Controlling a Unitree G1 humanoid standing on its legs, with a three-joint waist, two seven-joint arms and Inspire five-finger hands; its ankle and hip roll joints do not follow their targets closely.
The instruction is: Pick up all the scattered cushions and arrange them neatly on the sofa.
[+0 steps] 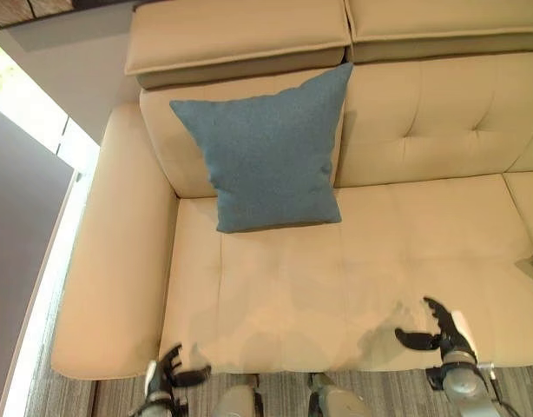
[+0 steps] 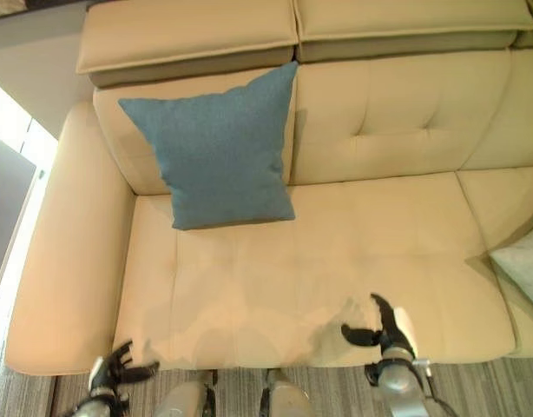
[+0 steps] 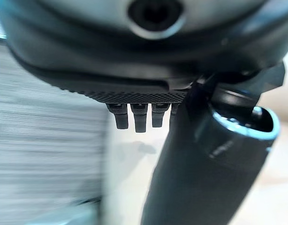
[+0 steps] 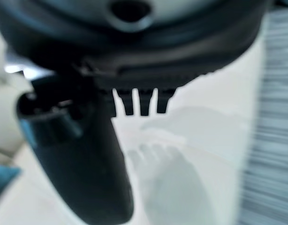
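Blue square cushion (image 1: 271, 152), propped upright

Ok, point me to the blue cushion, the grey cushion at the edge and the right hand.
blue cushion (image 1: 266, 152), left eye view, middle of its face.
grey cushion (image 2: 524, 261), right eye view, its visible corner.
right hand (image 2: 390, 333), right eye view, the palm.
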